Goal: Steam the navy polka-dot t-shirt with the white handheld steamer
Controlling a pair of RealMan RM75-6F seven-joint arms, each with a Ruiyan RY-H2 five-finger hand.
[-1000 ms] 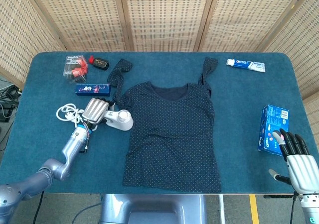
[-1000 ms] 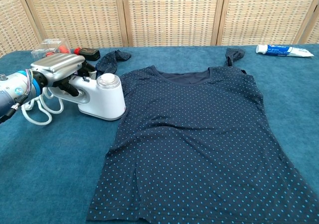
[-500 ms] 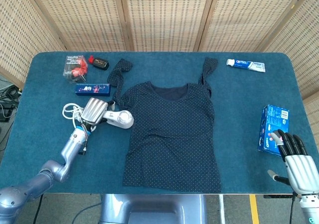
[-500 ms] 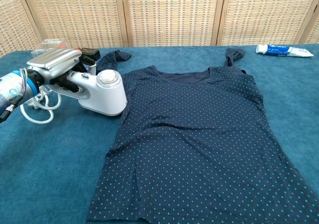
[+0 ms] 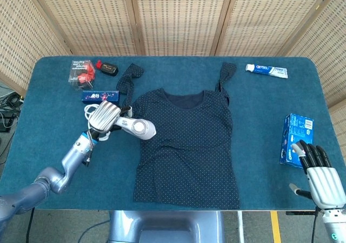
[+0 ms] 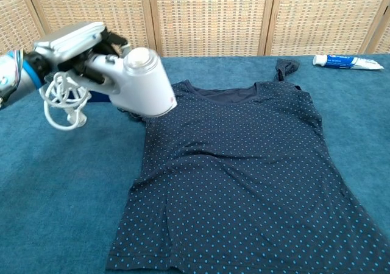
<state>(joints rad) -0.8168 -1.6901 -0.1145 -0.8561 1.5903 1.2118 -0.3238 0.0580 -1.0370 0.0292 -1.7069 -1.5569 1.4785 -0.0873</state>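
Note:
The navy polka-dot t-shirt (image 5: 186, 146) (image 6: 244, 170) lies flat in the middle of the blue table, neck toward the back. My left hand (image 5: 104, 116) (image 6: 73, 41) grips the handle of the white handheld steamer (image 5: 138, 127) (image 6: 141, 82) and holds it in the air. The steamer's head hangs over the shirt's left shoulder, and its white cord (image 6: 63, 100) dangles below the hand. My right hand (image 5: 320, 170) hovers above the table's front right corner, fingers spread, holding nothing. The chest view does not show it.
A toothpaste tube (image 5: 266, 70) (image 6: 347, 61) lies at the back right. A blue box (image 5: 296, 139) sits near my right hand. At the back left are a clear packet with red contents (image 5: 80, 72), a small black item (image 5: 109, 68) and a dark blue bar (image 5: 100, 96).
My left hand has lifted the steamer off the table and carried it right, over the shirt's left shoulder; the cord rose with it. The right hand has barely moved.

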